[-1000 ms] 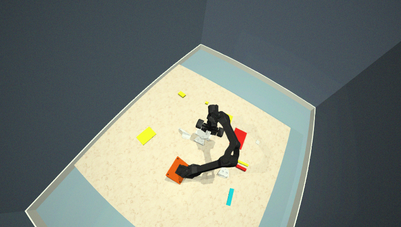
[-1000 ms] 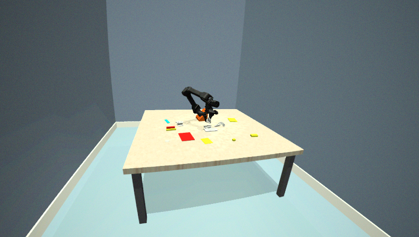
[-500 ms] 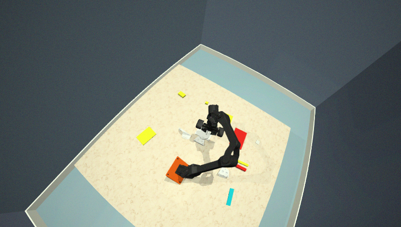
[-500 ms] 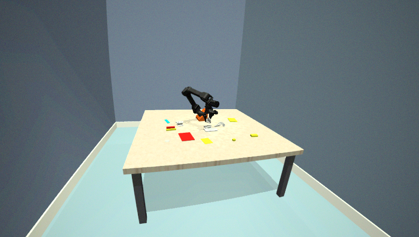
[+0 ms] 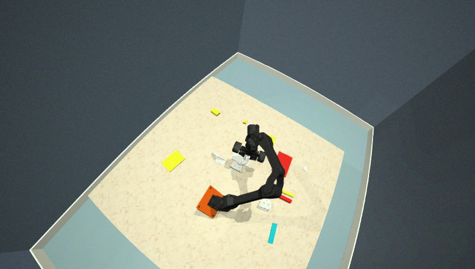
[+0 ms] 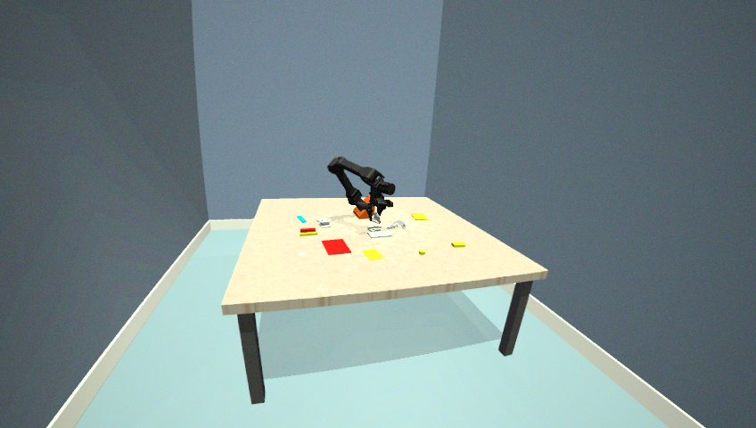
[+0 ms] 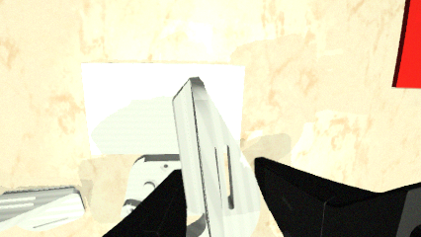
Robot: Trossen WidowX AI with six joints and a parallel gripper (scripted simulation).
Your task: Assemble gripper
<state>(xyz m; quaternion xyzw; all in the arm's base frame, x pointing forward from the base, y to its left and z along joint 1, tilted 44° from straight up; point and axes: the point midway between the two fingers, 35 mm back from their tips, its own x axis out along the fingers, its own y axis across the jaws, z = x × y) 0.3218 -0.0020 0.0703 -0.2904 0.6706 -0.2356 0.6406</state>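
Note:
My gripper [image 7: 219, 172] is shut on a white jaw [image 7: 224, 193] [image 6: 375, 218], holding it tilted above the table. The jaw is pale, with a slanted edge and narrow slots. The white gripper base [image 7: 157, 173] [image 5: 236, 166] is below and partly behind the left finger in the wrist view; one pin shows and the rest is hidden. A flat white rectangle [image 7: 124, 79] [image 6: 382, 234] adjoins it. The second white jaw [image 7: 44, 209] [image 5: 218, 159] lies on the table beside the base. The white housing plate [image 5: 265, 204] [image 6: 324, 222], with two round holes, is apart from them.
A red sheet [image 5: 285, 161] [image 6: 336, 247] lies near the arm. Yellow pieces [image 5: 173, 161] [image 5: 215, 111], a red bar [image 5: 285, 199], a cyan bar [image 5: 272, 233] and a small white piece [image 5: 304, 168] lie around. The arm stands on an orange base [image 5: 204, 204].

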